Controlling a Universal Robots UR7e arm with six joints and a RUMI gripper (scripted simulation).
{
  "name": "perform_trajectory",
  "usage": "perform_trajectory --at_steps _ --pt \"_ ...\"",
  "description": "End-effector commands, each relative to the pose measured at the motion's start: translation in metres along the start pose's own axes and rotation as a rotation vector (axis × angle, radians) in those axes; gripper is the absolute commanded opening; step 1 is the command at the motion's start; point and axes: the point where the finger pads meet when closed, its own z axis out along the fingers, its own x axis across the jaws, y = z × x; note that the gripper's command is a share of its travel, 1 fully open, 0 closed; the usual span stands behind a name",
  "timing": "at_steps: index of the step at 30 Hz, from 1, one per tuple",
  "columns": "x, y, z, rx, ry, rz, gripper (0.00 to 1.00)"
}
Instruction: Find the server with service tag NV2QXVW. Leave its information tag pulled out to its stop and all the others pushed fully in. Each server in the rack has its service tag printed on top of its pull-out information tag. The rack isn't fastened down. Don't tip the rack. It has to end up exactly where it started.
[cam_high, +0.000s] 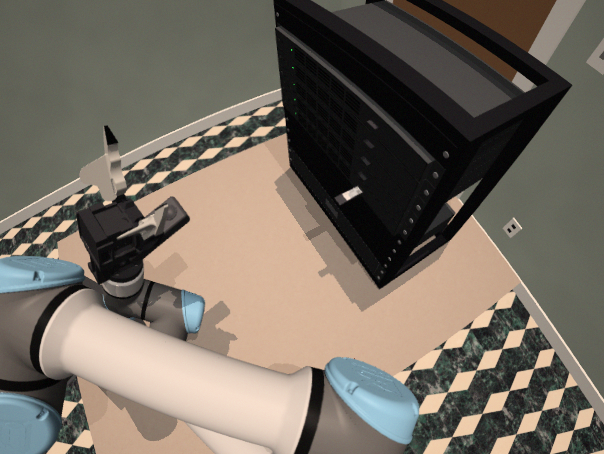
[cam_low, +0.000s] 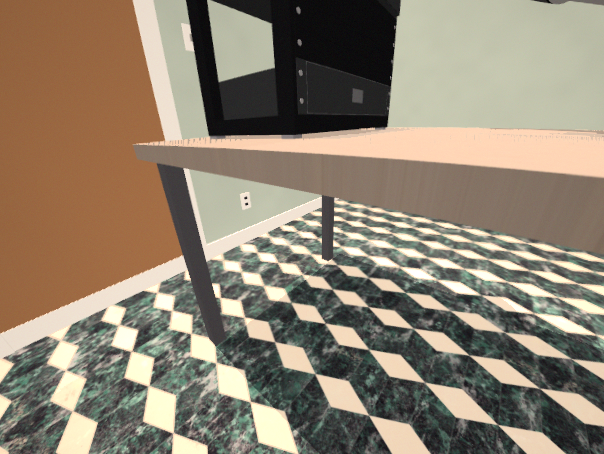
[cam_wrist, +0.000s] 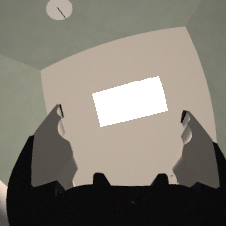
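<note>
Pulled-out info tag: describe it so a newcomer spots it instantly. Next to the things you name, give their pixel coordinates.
Find the tall black rack (cam_high: 520, 112) (cam_low: 286, 65) on the table (cam_high: 260, 280) (cam_low: 450, 150). On its front, tags form a column right of the vented panels. Yours, the pulled-out tag (cam_high: 351, 194), is lowest: it alone juts out, showing a bright white top.
</note>
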Motion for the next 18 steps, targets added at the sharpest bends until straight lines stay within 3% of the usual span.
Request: perform_trajectory --at_steps 1,18 --pt "-0.008 -0.007 0.001 0.025 -0.026 0.037 1.00" --pt "-0.023 -0.019 0.001 0.071 -0.077 0.110 1.00"
